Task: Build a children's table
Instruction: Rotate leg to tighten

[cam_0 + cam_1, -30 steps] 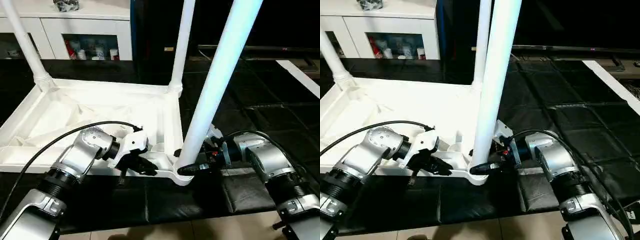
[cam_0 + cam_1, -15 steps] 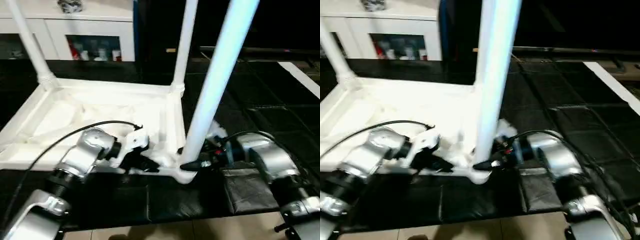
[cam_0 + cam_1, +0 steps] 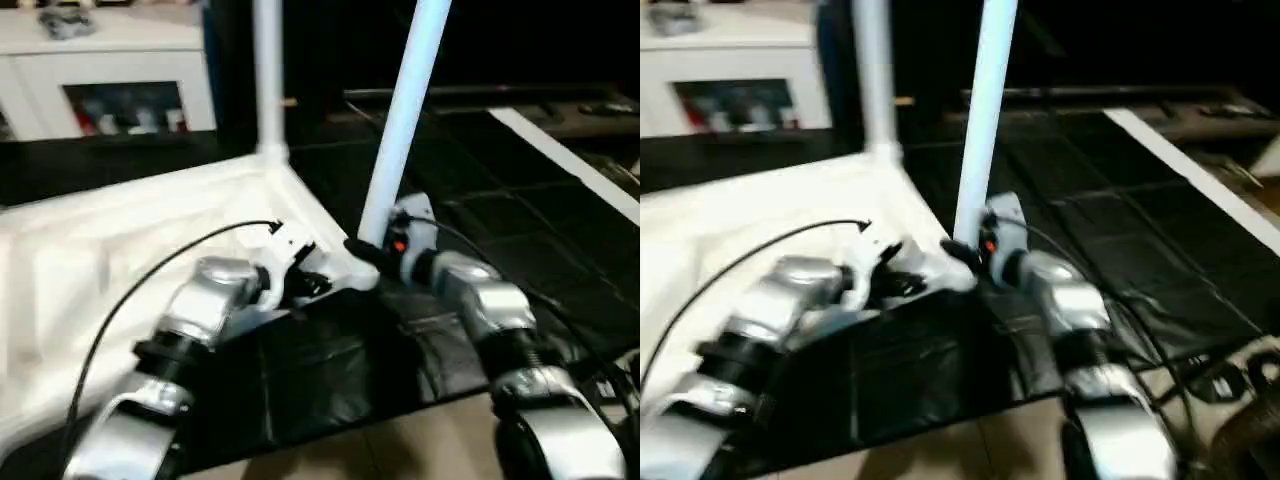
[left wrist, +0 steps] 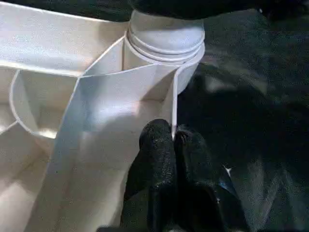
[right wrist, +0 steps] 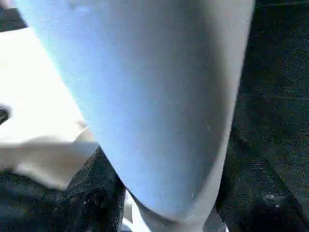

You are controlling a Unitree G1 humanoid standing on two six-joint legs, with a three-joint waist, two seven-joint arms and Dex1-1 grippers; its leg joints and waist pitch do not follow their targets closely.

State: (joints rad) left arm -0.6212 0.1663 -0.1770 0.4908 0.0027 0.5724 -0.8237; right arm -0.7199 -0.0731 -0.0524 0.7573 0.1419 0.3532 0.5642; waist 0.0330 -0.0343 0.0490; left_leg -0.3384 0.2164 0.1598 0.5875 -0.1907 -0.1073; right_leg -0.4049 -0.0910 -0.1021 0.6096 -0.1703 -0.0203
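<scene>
A: Tabletop (image 3: 120, 250), upside down on the black mat (image 3: 330, 370); which legs are in?

B: Near leg (image 3: 400, 130) (its base in the corner socket) with my right gripper (image 3: 368, 250) clamped round it; far leg (image 3: 267, 70) upright too. My left gripper (image 4: 173, 145) pinches the rim, fingers closed. I judge remaining legs still due.

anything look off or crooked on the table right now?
The near leg in the right tool leans right, away from the upright far leg, so it looks askew in its corner socket. No damage visible.
</scene>
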